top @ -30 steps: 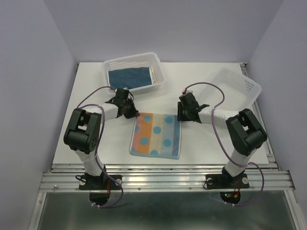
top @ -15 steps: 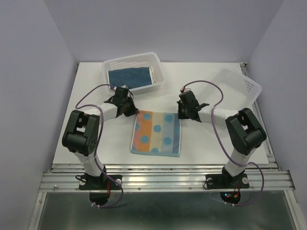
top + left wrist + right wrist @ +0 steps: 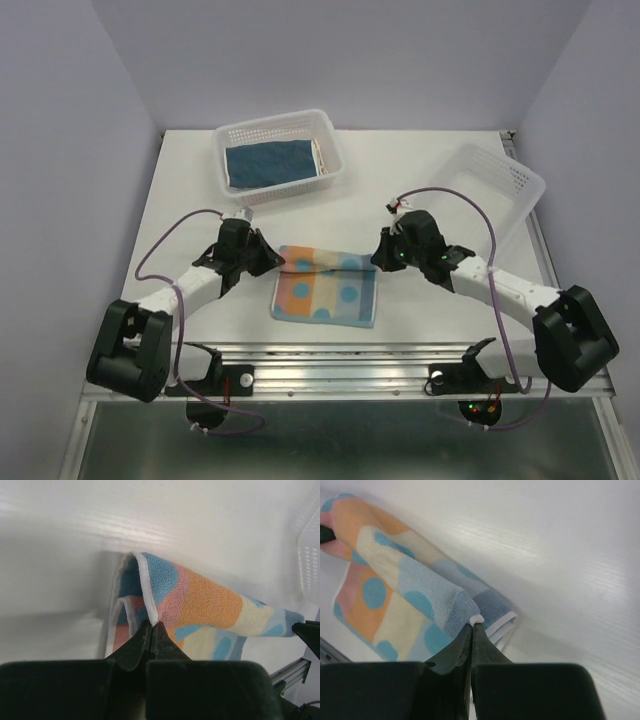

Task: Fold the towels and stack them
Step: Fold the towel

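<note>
A pastel striped towel (image 3: 326, 290) with blue dots lies at the table's near middle, its far edge lifted and curled over toward the front. My left gripper (image 3: 279, 262) is shut on the towel's far left corner; in the left wrist view the jaws (image 3: 152, 624) pinch the white hem of the towel (image 3: 205, 600). My right gripper (image 3: 378, 262) is shut on the far right corner, and in the right wrist view its tips (image 3: 472, 625) clamp the white hem of the towel (image 3: 395, 592). A navy towel (image 3: 268, 162) lies flat in the far left basket.
The white perforated basket (image 3: 238, 135) with the navy towel stands at the back left, with a cream cloth edge (image 3: 321, 156) at its right side. A second white basket (image 3: 497, 180) sits tilted at the right edge. Metal rails (image 3: 340, 362) run along the near edge.
Both arms have risen and drawn toward the front, carrying the towel's far edge up and over. The right gripper went from open to shut on its corner.
</note>
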{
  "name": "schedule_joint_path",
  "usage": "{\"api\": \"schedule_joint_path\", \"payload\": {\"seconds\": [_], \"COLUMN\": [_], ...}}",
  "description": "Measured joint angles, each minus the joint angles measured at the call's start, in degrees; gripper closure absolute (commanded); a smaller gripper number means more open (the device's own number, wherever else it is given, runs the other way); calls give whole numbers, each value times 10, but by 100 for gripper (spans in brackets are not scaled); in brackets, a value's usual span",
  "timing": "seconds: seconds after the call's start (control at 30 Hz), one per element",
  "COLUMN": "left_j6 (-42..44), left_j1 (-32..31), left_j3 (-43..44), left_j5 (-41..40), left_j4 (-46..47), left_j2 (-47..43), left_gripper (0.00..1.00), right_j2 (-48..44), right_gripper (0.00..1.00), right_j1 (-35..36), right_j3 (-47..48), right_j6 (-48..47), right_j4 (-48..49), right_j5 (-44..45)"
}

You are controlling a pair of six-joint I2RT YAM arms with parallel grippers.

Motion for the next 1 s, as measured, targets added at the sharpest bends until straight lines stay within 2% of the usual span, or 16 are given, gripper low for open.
{"api": "schedule_joint_path", "payload": {"seconds": [0.23, 0.4, 0.57, 0.73, 0.77, 0.8, 0.87, 0.9, 1.0], "left_j6": [-46, -72, -87, -93, -93, -94, -92, -98, -102], "left_j1": [-31, -34, -35, -37, -37, -37, -37, -37, -37], "left_j3": [-112, -144, -154, -163, -164, -165, -168, -169, -171], "left_j5": [13, 6, 7, 9, 10, 11, 13, 13, 14], "left_j4": [-19, -70, -116, -147, -152, -156, -167, -174, -204], "left_j2": [-199, -290, -329, -327, -325, -323, -323, -325, -345], "left_gripper": [100, 100, 100, 100, 97, 74, 44, 33, 18], "right_j2": [-134, -192, -221, -226, -224, -219, -210, -206, -209], "right_gripper": [99, 99, 98, 91, 87, 86, 82, 66, 22], "right_j1": [33, 40, 47, 47, 47, 47, 47, 48, 50], "right_j3": [-101, -165, -205, -222, -227, -234, -246, -252, -268], "right_j6": [39, 69, 86, 99, 103, 108, 114, 118, 128], "right_j4": [-2, 2, -2, 14, 21, 30, 41, 43, 44], "right_j5": [-59, -104, -127, -156, -163, -172, -181, -184, -193]}}
